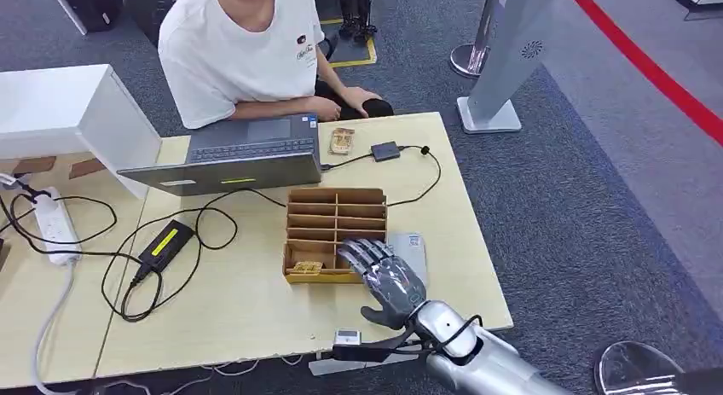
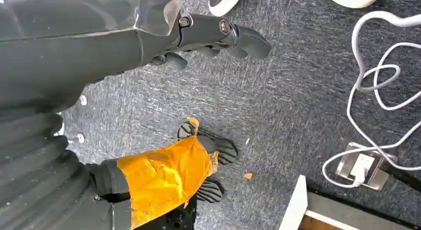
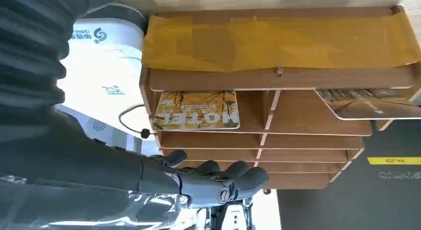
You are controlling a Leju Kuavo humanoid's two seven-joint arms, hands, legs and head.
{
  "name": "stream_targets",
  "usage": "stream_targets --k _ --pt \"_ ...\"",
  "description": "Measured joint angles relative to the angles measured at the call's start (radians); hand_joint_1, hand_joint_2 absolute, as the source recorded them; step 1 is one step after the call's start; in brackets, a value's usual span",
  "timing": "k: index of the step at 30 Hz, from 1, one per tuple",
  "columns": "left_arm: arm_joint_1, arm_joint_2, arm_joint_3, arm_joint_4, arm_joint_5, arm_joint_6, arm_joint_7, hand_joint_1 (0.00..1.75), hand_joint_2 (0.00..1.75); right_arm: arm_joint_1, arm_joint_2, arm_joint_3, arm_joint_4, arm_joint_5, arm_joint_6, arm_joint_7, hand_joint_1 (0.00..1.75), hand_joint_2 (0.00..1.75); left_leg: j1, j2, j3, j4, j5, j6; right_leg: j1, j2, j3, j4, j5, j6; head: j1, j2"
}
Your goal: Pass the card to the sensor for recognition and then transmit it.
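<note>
Over the wooden organizer (image 1: 335, 233): right hand (image 1: 384, 275), fingers spread, empty
Card (image 1: 307, 267): lying in near compartment, not picked
Left hand (image 2: 218, 34): hangs over floor, loosely open, empty
Left: grasp, scan at sensor, hand over

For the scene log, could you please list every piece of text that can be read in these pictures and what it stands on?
"HOTEL", seen upside down, on the yellow card in the wooden organizer.
Blue logo and lettering on the white device beside the organizer: too blurred to read.
Small print on the person's white T-shirt: too small to read.
Yellow label on the dark surface: too small to read.
</note>
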Motion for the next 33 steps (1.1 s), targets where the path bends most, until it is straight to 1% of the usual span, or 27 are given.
stream_targets --k 4,6,10,24,28,33 --pt "-0.005 -0.001 -0.009 0.0 0.0 0.002 0.002 0.0 1.75 -0.001 0.004 -0.023 0.015 0.019 -0.051 -0.003 0.0 1.75 0.0 0.0 0.0 0.0 0.0 0.0 0.0 0.0 0.0 0.0 0.0 0.0 0.0 0.0" --pt "-0.007 -0.001 -0.012 0.0 0.0 0.003 0.003 0.0 1.75 -0.002 0.004 -0.034 0.018 0.027 -0.062 -0.005 0.0 1.75 0.0 0.0 0.0 0.0 0.0 0.0 0.0 0.0 0.0 0.0 0.0 0.0 0.0 0.0" --pt "-0.011 -0.001 -0.013 0.0 0.0 0.003 0.008 0.0 1.75 -0.002 0.004 -0.047 0.019 0.031 -0.065 -0.006 0.0 1.75 0.0 0.0 0.0 0.0 0.0 0.0 0.0 0.0 0.0 0.0 0.0 0.0 0.0 0.0" --pt "-0.012 -0.001 -0.014 0.0 0.0 0.003 0.008 0.0 1.75 -0.002 0.004 -0.05 0.019 0.031 -0.067 -0.006 0.0 1.75 0.0 0.0 0.0 0.0 0.0 0.0 0.0 0.0 0.0 0.0 0.0 0.0 0.0 0.0" --pt "-0.012 -0.002 -0.014 0.0 -0.001 0.003 0.008 0.0 1.75 -0.002 0.004 -0.059 0.019 0.04 -0.095 0.0 0.0 1.75 0.0 0.0 0.0 0.0 0.0 0.0 0.0 0.0 0.0 0.0 0.0 0.0 0.0 0.0" --pt "-0.014 -0.002 -0.02 0.0 -0.004 0.003 0.008 0.0 1.75 -0.002 0.01 -0.069 0.022 0.053 -0.094 -0.008 0.0 1.75 0.0 0.0 0.0 0.0 0.0 0.0 0.0 0.0 0.0 0.0 0.0 0.0 0.0 0.0"
